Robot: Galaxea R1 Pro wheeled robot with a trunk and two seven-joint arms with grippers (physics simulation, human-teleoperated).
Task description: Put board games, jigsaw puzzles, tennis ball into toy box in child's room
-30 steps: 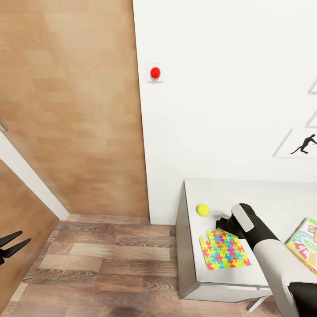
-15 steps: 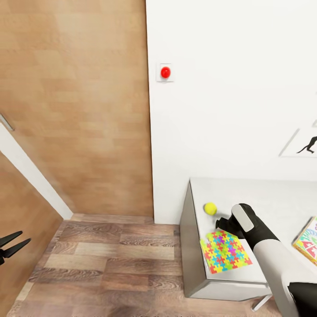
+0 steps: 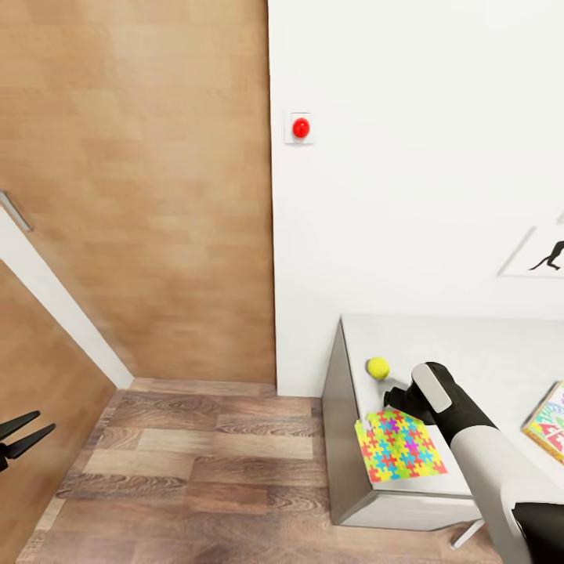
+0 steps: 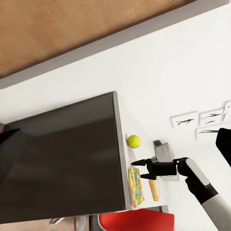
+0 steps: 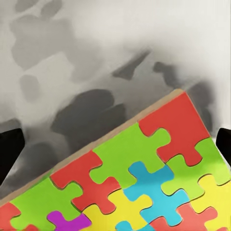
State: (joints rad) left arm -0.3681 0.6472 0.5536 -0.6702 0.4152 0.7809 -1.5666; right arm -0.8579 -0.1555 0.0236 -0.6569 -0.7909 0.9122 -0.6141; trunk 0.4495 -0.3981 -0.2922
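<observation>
- Head view: the pale grey table top point(image 3: 486, 352) stands against the white wall. Near the table's left end lies the thin squarish jigsaw puzzle slab point(image 3: 399, 445), a mosaic of yellow, green, red and blue pieces, turned slightly askew to the table edge.
- The right gripper point(image 3: 396, 399) hangs over the slab's far edge. The small yellow-green tennis ball point(image 3: 378, 367) sits just beyond it towards the wall, apart from both gripper and slab. Its black fingers are too bunched here to judge.
- At the table's right a corner of a yellow, green and red printed game box point(image 3: 551, 421) shows. The left gripper point(image 3: 23, 437), fingers spread and empty, is well apart from the table over the wood-plank floor point(image 3: 196, 462); the right arm is clearly the nearer.
- Left wrist view: the right gripper point(image 4: 139, 170) stands with fingers wide apart, holding nothing, between the ball point(image 4: 133, 141) and the puzzle slab point(image 4: 136, 187).
- Right wrist view: the puzzle point(image 5: 144, 183), glossy and flat with a thin tan rim, lies directly under the fingers, its edge running diagonally across the shiny grey table surface point(image 5: 86, 57). The fingertips sit wide apart.
- Judgement: a flat slab offers little to pinch; its edge is the likely purchase.
</observation>
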